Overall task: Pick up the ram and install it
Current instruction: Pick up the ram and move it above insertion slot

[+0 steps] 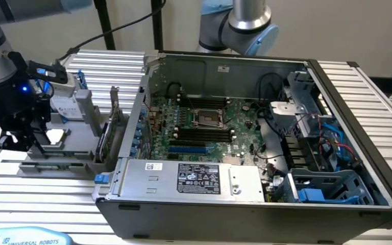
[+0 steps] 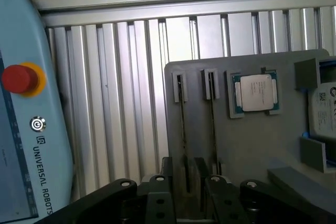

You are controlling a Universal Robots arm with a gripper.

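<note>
Hand (image 2: 185,184) part open — above ram (image 2: 182,129).

open PC case (image 1: 250,214) centre-right of exterior view | motherboard (image 1: 240,109) inside, CPU socket (image 1: 205,118) mid-board | power supply (image 1: 189,179) along near wall | grey parts tray (image 1: 63,166) at exterior view's left | processor (image 2: 256,93) lying on tray | slatted table (image 1: 39,199) beneath

Silver-grey tube arm (image 1: 249,13), pale-blue joint caps (image 1: 265,40), blue wrist LED (image 1: 23,88), black gripper (image 2: 190,184), silver screw heads (image 2: 125,184).
</note>
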